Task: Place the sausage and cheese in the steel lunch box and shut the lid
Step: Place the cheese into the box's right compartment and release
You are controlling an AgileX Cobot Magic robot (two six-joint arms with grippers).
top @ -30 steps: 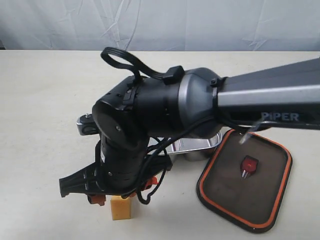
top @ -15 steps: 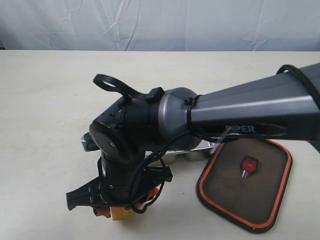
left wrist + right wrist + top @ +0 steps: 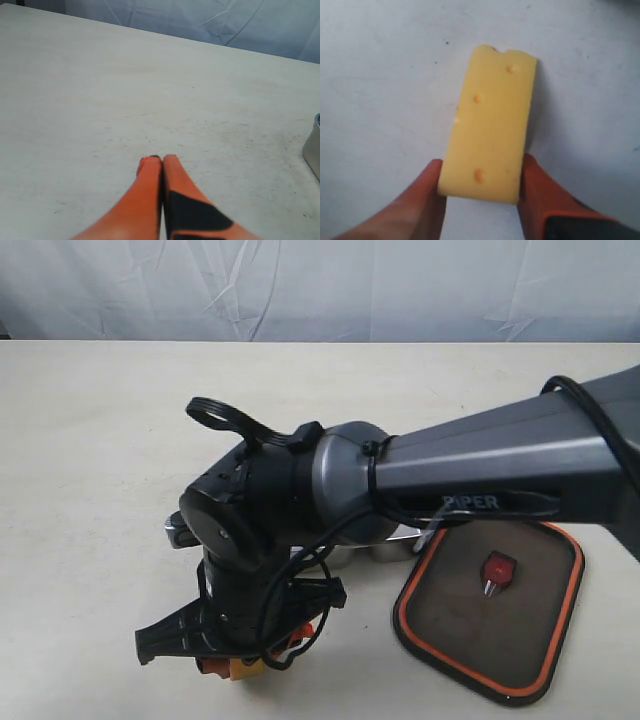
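The yellow cheese (image 3: pixel 490 125) lies on the table with my right gripper (image 3: pixel 482 165) shut on its near end, both orange fingers pressing its sides. In the exterior view only a corner of the cheese (image 3: pixel 245 670) shows under the right gripper (image 3: pixel 235 665), near the front edge. The steel lunch box (image 3: pixel 385 545) is mostly hidden behind the right arm; its edge (image 3: pixel 314 145) shows in the left wrist view. The dark lid (image 3: pixel 490 610) lies orange rim up at the right. My left gripper (image 3: pixel 161 159) is shut and empty over bare table. The sausage is hidden.
The right arm (image 3: pixel 480 470) reaches across the middle from the right and covers much of the table's centre. A pale cloth backdrop (image 3: pixel 320 290) hangs behind the table's far edge.
The right arm has lowered toward the table's front edge over the cheese, and its jaws have closed in on the cheese's sides. The lid has not moved.
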